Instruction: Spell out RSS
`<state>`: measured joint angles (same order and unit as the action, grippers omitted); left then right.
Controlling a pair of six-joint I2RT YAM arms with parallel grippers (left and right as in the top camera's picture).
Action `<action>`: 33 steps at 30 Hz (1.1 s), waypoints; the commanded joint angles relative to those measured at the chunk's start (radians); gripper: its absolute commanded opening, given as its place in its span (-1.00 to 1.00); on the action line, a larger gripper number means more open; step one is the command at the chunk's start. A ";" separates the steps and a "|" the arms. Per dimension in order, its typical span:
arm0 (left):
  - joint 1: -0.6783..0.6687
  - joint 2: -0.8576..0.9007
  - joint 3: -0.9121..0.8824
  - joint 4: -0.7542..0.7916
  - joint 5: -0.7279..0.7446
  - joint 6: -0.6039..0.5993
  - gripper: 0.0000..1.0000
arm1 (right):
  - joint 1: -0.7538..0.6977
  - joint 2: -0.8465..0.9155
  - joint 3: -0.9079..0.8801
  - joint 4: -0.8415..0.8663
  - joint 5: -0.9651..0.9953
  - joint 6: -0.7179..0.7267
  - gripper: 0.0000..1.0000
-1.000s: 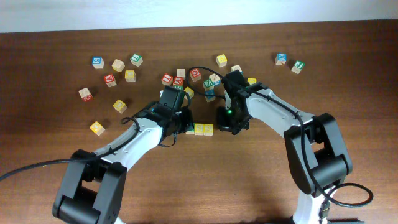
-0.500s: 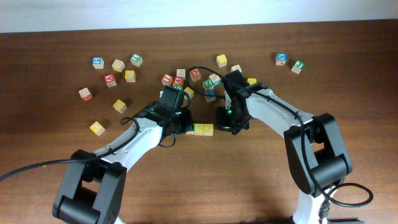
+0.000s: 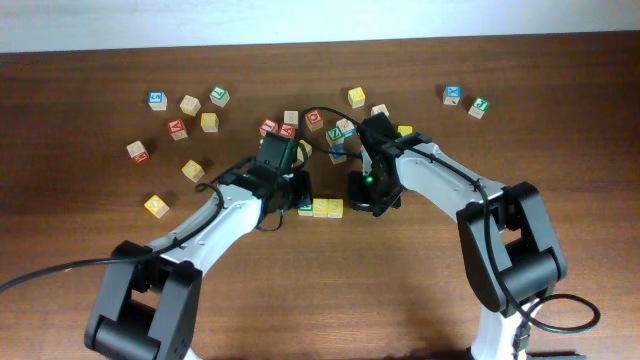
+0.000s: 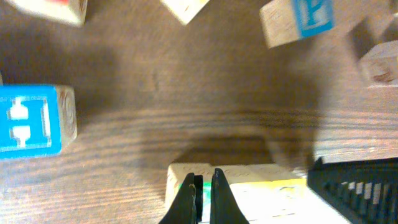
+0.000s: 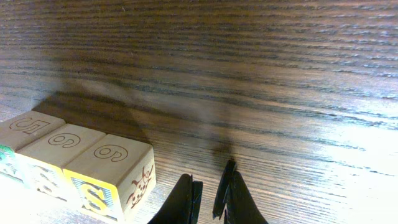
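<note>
Overhead view: three small letter cubes lie in a touching row near the middle of the dark brown wooden desk (image 3: 400,290). From left to right they are the green-faced wooden cube bearing an R (image 3: 306,208) and the two yellow-faced wooden S cubes (image 3: 321,208) (image 3: 335,208). Both arms reach in toward this row, one at each end.

Left wrist view: the left pincer (image 4: 202,198) has its fingers drawn almost together with nothing between them. Its tips stand over the green-faced cube at the row's left end; whether they touch it cannot be told. A blue-faced wooden H cube (image 4: 31,121) lies well apart.

Right wrist view: the right pincer (image 5: 208,198) is likewise closed and empty. It is poised over bare desk just beside the S cube at the row's end, not touching it.

Other loose letter cubes (image 3: 190,105) are scattered across the far half of the desk.
</note>
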<state>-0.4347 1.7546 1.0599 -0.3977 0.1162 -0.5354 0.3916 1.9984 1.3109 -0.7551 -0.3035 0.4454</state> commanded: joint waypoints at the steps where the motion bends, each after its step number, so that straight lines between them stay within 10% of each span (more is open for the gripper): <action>1: -0.002 0.012 0.033 0.000 0.008 0.029 -1.00 | 0.001 0.010 0.006 0.001 0.013 -0.003 -0.87; 33: -0.006 0.040 0.120 0.005 -0.080 0.029 -1.00 | 0.002 0.010 -0.045 0.042 0.020 0.034 -0.86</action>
<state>-0.4763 1.8431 1.1225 -0.3660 0.0368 -0.5194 0.3916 1.9965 1.2919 -0.7132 -0.2970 0.4725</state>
